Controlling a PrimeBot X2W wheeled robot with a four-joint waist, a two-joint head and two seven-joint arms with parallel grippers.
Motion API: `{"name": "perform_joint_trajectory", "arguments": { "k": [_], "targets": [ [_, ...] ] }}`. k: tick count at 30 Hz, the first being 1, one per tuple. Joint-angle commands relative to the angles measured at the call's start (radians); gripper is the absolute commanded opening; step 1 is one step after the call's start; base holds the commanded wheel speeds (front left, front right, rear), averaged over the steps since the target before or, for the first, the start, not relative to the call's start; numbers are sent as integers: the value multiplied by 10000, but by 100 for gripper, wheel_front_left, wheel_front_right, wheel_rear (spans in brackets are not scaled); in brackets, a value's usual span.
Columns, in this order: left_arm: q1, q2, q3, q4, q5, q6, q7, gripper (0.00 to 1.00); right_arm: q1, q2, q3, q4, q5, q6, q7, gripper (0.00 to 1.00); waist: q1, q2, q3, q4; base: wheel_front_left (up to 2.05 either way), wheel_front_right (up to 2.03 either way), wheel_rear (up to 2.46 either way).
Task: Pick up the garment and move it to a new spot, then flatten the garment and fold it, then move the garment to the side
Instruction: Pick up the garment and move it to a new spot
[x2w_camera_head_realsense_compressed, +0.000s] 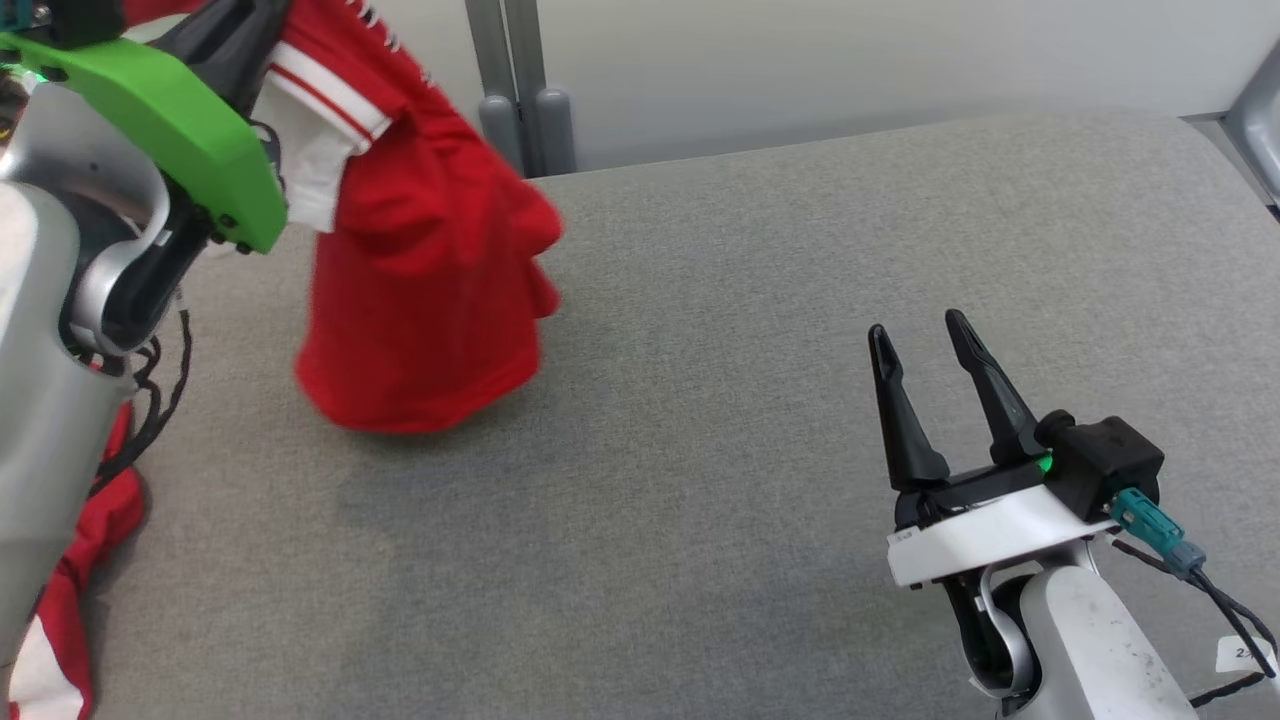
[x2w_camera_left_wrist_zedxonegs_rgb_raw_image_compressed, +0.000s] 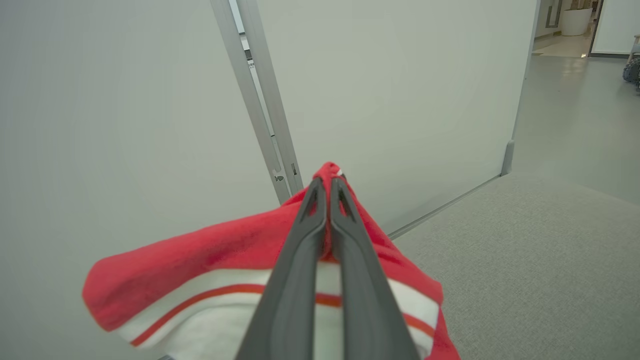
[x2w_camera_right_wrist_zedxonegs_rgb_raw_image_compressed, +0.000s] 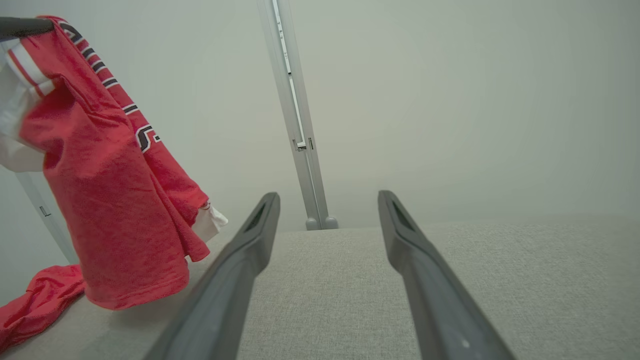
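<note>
We counted one red-and-white garment (x2w_camera_head_realsense_compressed: 420, 300), a separate red-and-white cloth and two grippers. The left wrist view gave us the left gripper (x2w_camera_left_wrist_zedxonegs_rgb_raw_image_compressed: 327, 182) pinched tight on a fold of the garment; the right wrist view added dark lettering. The garment hung below that gripper over the grey table (x2w_camera_head_realsense_compressed: 750, 400), well apart from the right gripper (x2w_camera_head_realsense_compressed: 917, 327), which was spread wide and empty.

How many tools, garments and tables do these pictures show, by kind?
Tools: 2 (left tool, right tool)
Red garment, hanging: 1
Red cloth heap, separate: 1
Grey table: 1
Total: 5
</note>
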Motion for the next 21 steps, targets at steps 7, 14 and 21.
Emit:
{"name": "perform_joint_trajectory", "arguments": {
  "k": [7, 14, 21],
  "targets": [
    [1359, -632, 427, -999, -797, 713, -749, 0, 174, -8, -420, -219, 90, 5, -29, 100, 0, -1, -34, -637, 0, 0, 0],
    [4321, -1044, 493, 298, -1551, 1112, -1897, 0, 252, -8, -724, -298, -18, 5, -29, 100, 0, -1, 14, -817, 0, 0, 0],
    [5530, -1629, 99, 2603, -1263, 789, -3188, 0, 157, -14, -727, -240, -131, 5, -31, 100, 0, -1, 34, -697, 0, 0, 0]
  ]
}}
